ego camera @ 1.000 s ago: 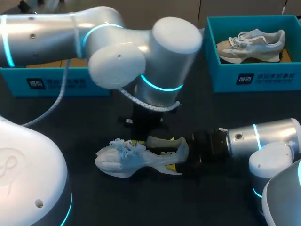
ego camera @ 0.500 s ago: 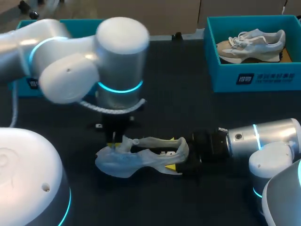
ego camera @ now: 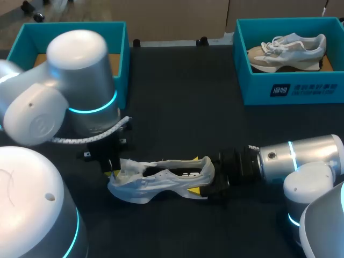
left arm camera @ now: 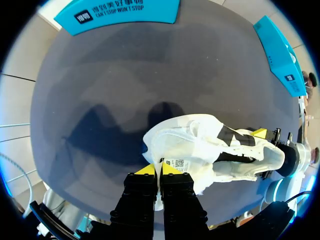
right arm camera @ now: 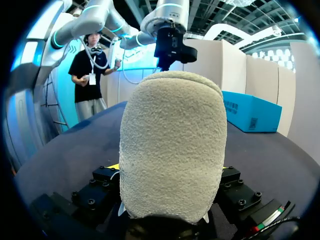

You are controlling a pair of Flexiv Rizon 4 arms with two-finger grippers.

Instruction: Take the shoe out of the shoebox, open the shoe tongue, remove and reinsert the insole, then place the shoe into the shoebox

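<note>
Dark tabletop (ego camera: 183, 107) fills the head view, with the white shoe (ego camera: 161, 180) in the lower middle, toe to the left, well apart from the teal shoebox (ego camera: 119, 59) at upper left and the other shoebox (ego camera: 290, 88) at upper right, which holds a second shoe (ego camera: 285, 51). My left gripper (left arm camera: 160, 171) has its yellow tips pinched almost together on the tongue (left arm camera: 175, 162). My right gripper (ego camera: 208, 187), coming in from the lower right, clamps the shoe's heel from both sides.

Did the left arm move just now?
Yes. The left gripper slid left along the shoe, from its middle to its toe end, toward the left box.
</note>
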